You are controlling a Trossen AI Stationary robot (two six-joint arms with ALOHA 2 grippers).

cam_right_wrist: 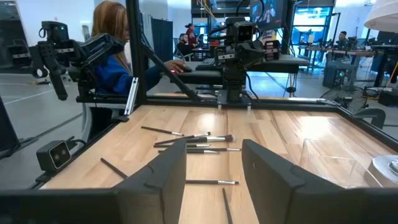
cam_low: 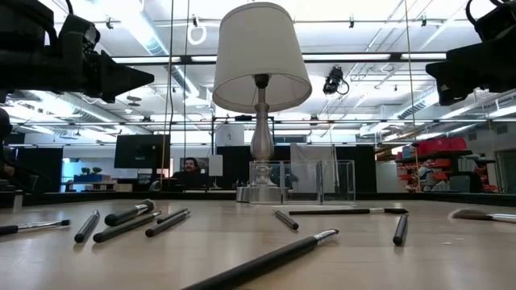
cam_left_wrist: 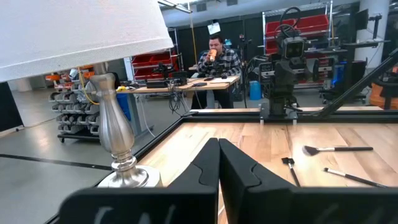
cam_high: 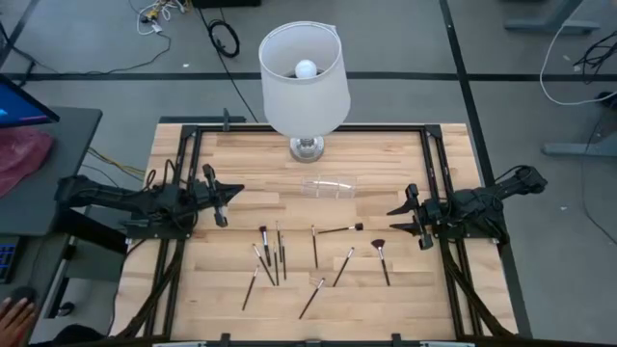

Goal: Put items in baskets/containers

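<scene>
brushes (cam_high: pixel 289 262) lie scattered on the near boards between both pincers, long axes mostly running near-to-far. left gripper (cam_high: pixel 221 200), pressed together, hovers beside their left. clear box (cam_high: pixel 329 186) sits beyond them. right gripper (cam_high: pixel 415 219), spread, hangs nearest the fan brush (cam_high: pixel 382 260).

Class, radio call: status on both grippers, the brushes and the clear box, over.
Left gripper shut, empty, at left edge. Right gripper open, empty, at right edge. Brushes all loose on the table; clear box holds none. Lamp stands just behind box.
</scene>
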